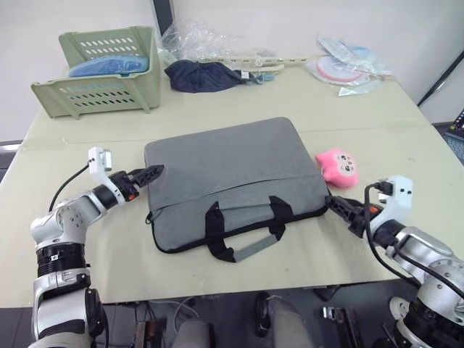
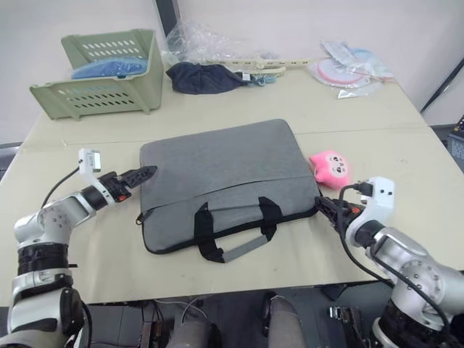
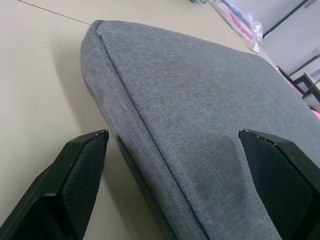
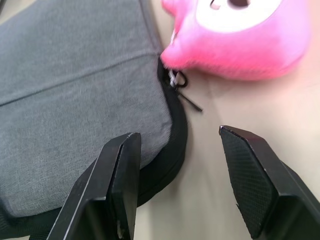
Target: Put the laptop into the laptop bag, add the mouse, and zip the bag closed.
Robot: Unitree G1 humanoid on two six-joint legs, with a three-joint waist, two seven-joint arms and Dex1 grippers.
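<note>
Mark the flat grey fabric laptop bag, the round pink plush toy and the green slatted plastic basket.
Flat grey fabric laptop bag (image 1: 232,163): left eye view, top panel.
Round pink plush toy (image 1: 338,167): left eye view, its face.
Green slatted plastic basket (image 1: 101,93): left eye view, front wall.

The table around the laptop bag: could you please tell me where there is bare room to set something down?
Bare tabletop lies behind the pink plush toy, and between the green basket and the laptop bag. The strip in front of the handles is free too. The far edge is crowded with the dark cloth and plastic bags.
</note>
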